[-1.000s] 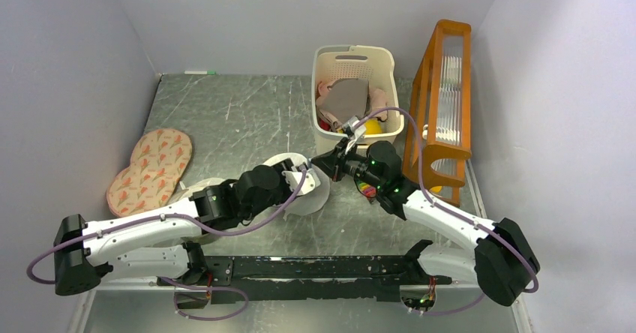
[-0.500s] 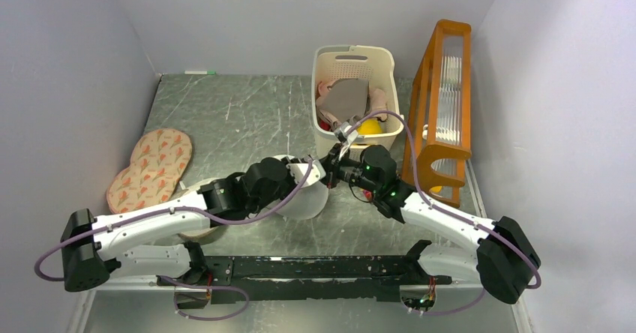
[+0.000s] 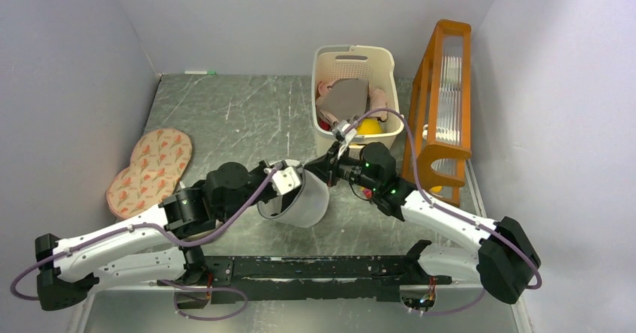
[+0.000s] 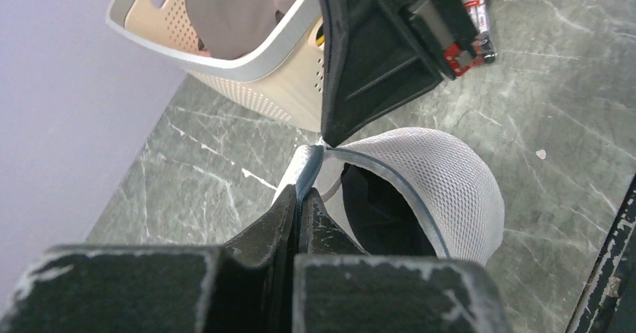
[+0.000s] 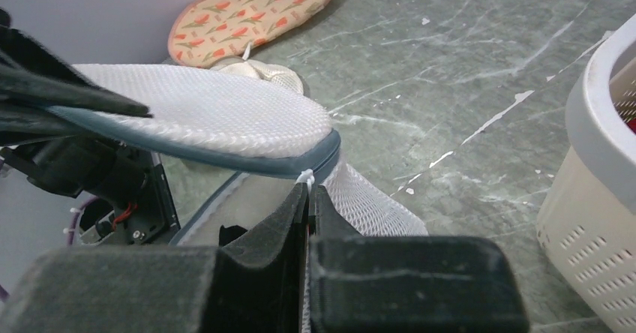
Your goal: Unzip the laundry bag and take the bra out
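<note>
The laundry bag (image 3: 309, 202) is a white mesh pouch lying between the arms, its grey zip rim parted. My left gripper (image 4: 303, 192) is shut on the rim of the lid flap (image 5: 202, 112) and holds it up. From the other side, my right gripper (image 5: 307, 190) is shut on the bag's rim at a white cord by the zip. In the top view the left gripper (image 3: 291, 174) and the right gripper (image 3: 321, 169) nearly meet over the bag. Black fabric of the bra (image 4: 379, 213) shows inside the opening; most of it is hidden.
A cream slatted basket (image 3: 390, 67) with a grey-brown garment stands just behind the right gripper. An orange wooden rack (image 3: 444, 100) leans at the right wall. Pink patterned pads (image 3: 150, 169) lie at the left, and a cream pad (image 5: 255, 70) beside the bag.
My left gripper has closed on the bag's rim and its arm has risen, lifting the flap. The right gripper has stayed shut, shifting slightly left.
</note>
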Available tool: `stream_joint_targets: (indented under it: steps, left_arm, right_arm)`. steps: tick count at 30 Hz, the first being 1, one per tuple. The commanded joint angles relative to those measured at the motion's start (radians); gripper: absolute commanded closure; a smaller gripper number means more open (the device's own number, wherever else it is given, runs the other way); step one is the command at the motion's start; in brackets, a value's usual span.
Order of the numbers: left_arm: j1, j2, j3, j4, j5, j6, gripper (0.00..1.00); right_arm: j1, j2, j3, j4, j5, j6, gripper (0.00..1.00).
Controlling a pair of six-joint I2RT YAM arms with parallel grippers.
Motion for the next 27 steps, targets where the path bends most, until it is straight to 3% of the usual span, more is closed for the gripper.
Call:
stream_joint_targets:
  steps: [1,12,18,21,23,27]
  left_arm:
    - [0.005,-0.058,-0.010,0.044,0.128,0.042,0.93]
    - [0.005,-0.116,-0.001,0.013,0.218,0.049,0.93]
    - [0.004,-0.102,0.013,0.017,0.153,-0.007,0.93]
    - [0.004,-0.057,0.067,-0.009,0.058,-0.109,0.93]
    - [0.005,-0.001,0.159,-0.114,-0.022,-0.236,0.93]
    - [0.005,0.068,0.273,-0.303,-0.169,-0.509,0.93]
  right_arm:
    - [-0.012,0.028,0.055,-0.059,-0.008,-0.067,1.00]
    - [-0.083,0.160,0.175,-0.126,-0.178,-0.134,1.00]
    - [-0.105,0.277,0.271,-0.156,-0.327,-0.136,1.00]
    - [-0.107,0.300,0.320,-0.231,-0.308,-0.120,0.96]
    - [-0.106,0.288,0.344,-0.305,-0.237,-0.095,0.90]
    - [-0.106,0.211,0.361,-0.450,-0.110,-0.061,0.71]
